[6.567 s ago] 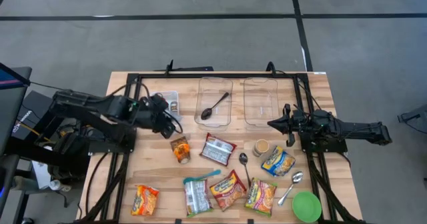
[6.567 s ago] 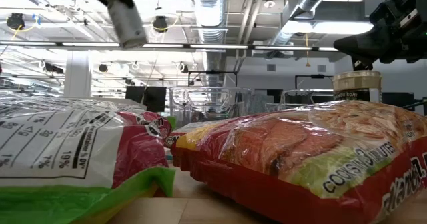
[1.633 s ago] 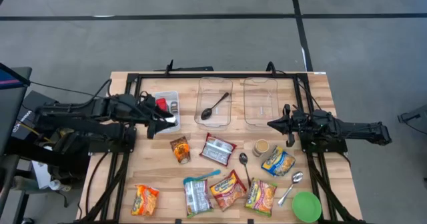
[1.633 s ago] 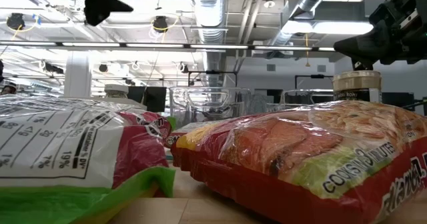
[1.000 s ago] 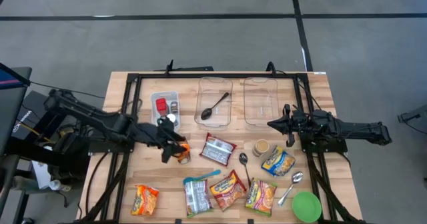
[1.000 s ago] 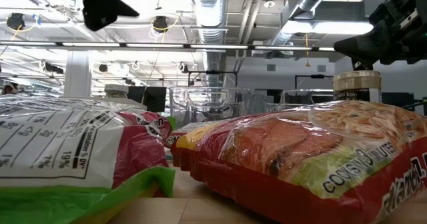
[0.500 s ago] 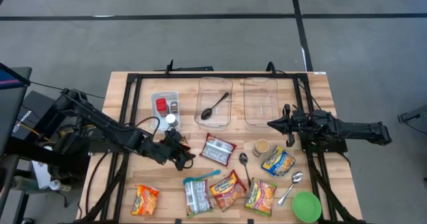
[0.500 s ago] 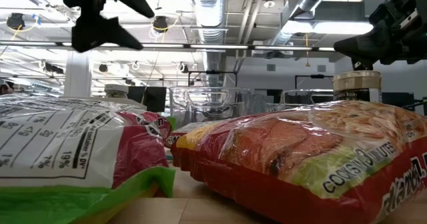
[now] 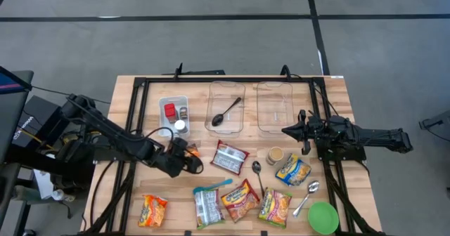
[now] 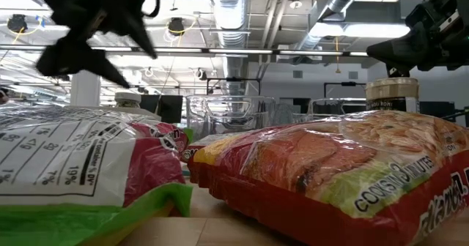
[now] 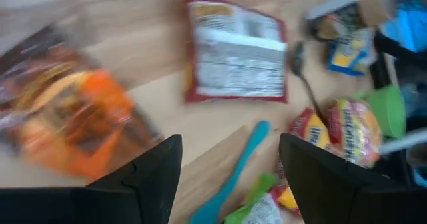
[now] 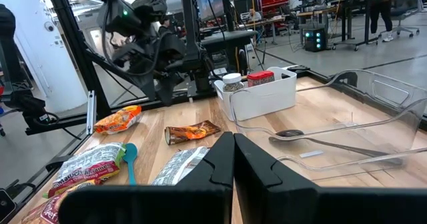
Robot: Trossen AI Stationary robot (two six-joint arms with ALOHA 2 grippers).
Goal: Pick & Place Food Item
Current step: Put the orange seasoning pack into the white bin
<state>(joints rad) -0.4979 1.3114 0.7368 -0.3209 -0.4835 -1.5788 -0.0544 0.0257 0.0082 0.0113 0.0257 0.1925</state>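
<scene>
Orange snack packet [image 9: 191, 152] lies flat on the bench [image 9: 330, 95] right under the left gripper [image 9: 190, 159], whose jaws stand apart and empty, likely lining up to grab it, while the right gripper [image 9: 285, 131] waits pressed together, well off.

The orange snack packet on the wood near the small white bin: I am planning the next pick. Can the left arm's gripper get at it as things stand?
Probably yes. The left gripper hovers open right beside the orange snack packet, with bare wooden table around the packet and nothing lying on it.
</scene>
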